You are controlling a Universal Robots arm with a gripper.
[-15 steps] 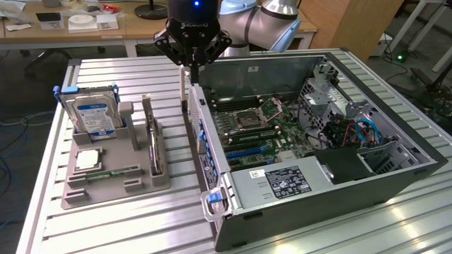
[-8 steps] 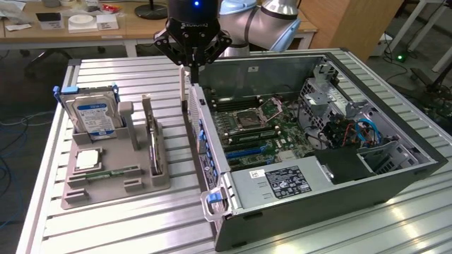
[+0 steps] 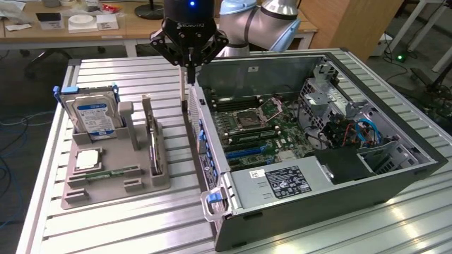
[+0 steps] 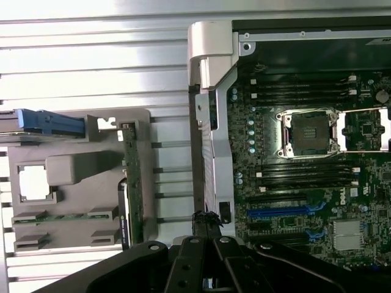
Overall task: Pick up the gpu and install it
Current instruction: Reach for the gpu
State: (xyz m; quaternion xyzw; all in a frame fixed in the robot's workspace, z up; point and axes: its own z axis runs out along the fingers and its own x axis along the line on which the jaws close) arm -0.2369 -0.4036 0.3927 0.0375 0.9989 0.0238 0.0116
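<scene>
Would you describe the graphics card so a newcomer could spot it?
A grey tray sits beside the computer case, on the exterior view's left. The graphics card stands on edge along the tray's side nearest the case, thin, unlike the thick blue-labelled hard drive.

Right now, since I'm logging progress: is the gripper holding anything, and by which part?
Nothing. The gripper is shut and empty; the gpu stands untouched in the gray holder.

Gpu (image 3: 154, 143) upright in holder (image 3: 113, 188), at the exterior view's left of case (image 3: 318, 206)
</scene>
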